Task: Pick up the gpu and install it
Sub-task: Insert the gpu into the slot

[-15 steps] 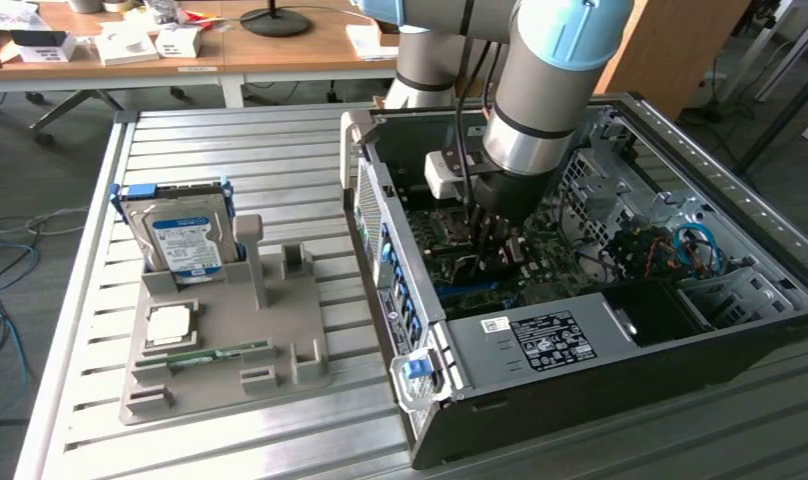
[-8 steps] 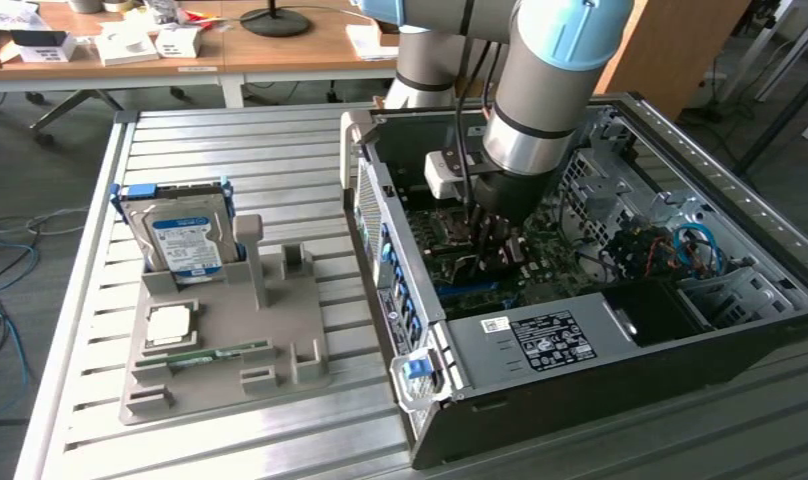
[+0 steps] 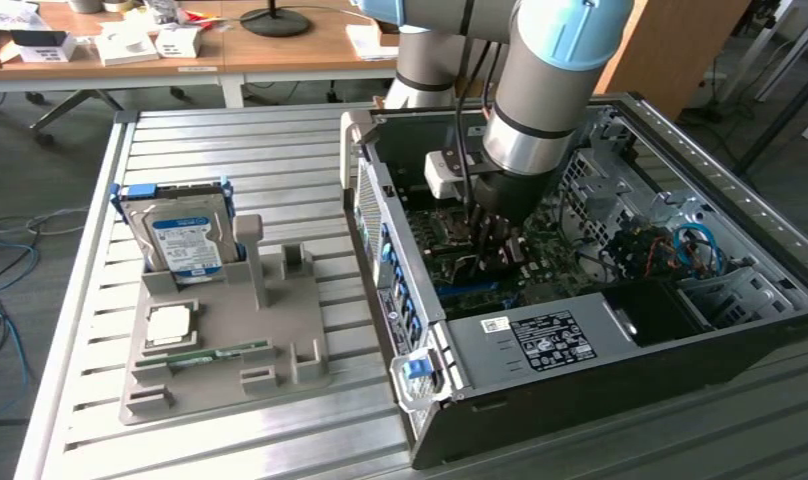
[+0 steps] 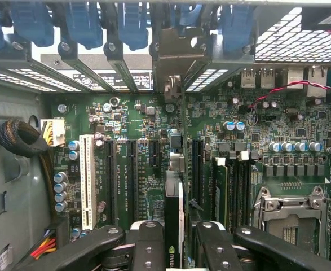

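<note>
My gripper (image 3: 495, 238) is lowered inside the open computer case (image 3: 551, 340), just over the green motherboard (image 3: 478, 275). In the wrist view its black fingers (image 4: 148, 245) are shut on the gpu (image 4: 173, 195), a thin dark card seen edge-on with a logo near the fingers. The card runs along the motherboard (image 4: 137, 141) between the black expansion slots, and its pale metal end bracket (image 4: 173, 59) stands at the case's rear slot openings. I cannot tell whether the card's edge is seated in a slot.
A grey parts holder (image 3: 224, 345) on the slatted table carries a blue-labelled hard drive (image 3: 184, 240), a processor chip (image 3: 168, 322) and a green memory stick (image 3: 204, 353). Inside the case are a white slot (image 4: 87, 180), blue bracket latches (image 4: 80, 25), a processor socket (image 4: 292, 217) and cables (image 3: 671, 250).
</note>
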